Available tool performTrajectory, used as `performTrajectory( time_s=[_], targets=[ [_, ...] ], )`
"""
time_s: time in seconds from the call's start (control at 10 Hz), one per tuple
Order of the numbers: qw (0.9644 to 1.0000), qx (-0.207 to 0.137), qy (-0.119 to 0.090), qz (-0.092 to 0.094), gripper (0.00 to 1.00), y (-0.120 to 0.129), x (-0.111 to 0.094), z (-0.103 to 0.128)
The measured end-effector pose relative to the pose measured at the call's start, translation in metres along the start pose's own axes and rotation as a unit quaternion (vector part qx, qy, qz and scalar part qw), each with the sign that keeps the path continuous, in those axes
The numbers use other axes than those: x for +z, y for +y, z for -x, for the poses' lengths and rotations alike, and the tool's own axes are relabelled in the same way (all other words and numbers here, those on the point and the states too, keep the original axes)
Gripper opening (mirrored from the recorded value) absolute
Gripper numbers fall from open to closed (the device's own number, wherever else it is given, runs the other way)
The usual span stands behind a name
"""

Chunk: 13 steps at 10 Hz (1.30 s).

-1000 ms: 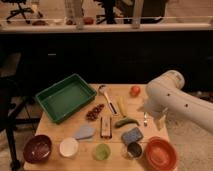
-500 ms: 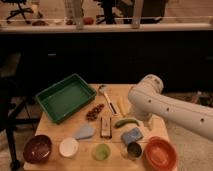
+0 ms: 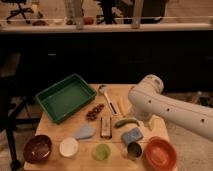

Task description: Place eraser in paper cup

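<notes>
Here the fingers [image 3: 151, 123] hang under the bend of the white arm [image 3: 167, 107], over the right side of the worktop [image 3: 55, 131]. They are spread wide and hold nothing. The eraser [image 3: 105, 126] lies flat on the worktop, away to the picture's left of them, beyond a green pod [image 3: 127, 122]. The paper cup [image 3: 68, 147] stands farther left still, nearer the front edge, between a maroon bowl [image 3: 38, 148] and a green cup [image 3: 102, 151].

Green tray [image 3: 65, 97]: back left of wooden table [image 3: 52, 131], set at an angle.
Maroon bowl [image 3: 37, 148]: front left corner.
Green cup [image 3: 102, 151]: front edge, middle.
Metal cup [image 3: 133, 150]: just beside orange bowl [image 3: 160, 153], front right.
Blue-grey sponge [image 3: 132, 135]: just behind metal cup.
Reddish-brown cluster [image 3: 94, 111]: near tray's right corner.
</notes>
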State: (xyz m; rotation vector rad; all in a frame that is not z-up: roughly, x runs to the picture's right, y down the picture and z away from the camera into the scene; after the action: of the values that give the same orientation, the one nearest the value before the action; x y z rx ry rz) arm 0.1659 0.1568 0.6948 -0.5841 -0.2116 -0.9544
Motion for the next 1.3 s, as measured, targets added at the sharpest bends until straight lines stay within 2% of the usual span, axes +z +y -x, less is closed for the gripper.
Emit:
performTrajectory(
  time_s=[0.3, 0.5, 0.7, 0.8, 0.9, 1.0, 1.1, 1.2, 1.3],
  targets=[
    [0.9991, -0.038, -0.010, -0.016, 0.80, -0.052, 0.012, -0.001],
    [0.9970, -0.068, -0.022, -0.031, 0.80, -0.089, 0.024, -0.007],
    [0.9942, -0.078, -0.051, -0.055, 0.80, -0.104, 0.033, -0.004],
    [0.9894, -0.081, -0.087, -0.083, 0.80, -0.110, 0.043, 0.001],
    [0.9846, -0.085, -0.114, -0.102, 0.80, -0.114, 0.051, 0.006],
    [0.9829, -0.087, -0.120, -0.108, 0.80, -0.115, 0.053, 0.008],
    [0.9738, -0.123, -0.140, -0.131, 0.80, -0.128, 0.064, 0.021],
    [0.9709, -0.141, -0.143, -0.132, 0.80, -0.134, 0.067, 0.026],
    [0.9673, -0.171, -0.141, -0.124, 0.80, -0.143, 0.071, 0.033]
  ],
)
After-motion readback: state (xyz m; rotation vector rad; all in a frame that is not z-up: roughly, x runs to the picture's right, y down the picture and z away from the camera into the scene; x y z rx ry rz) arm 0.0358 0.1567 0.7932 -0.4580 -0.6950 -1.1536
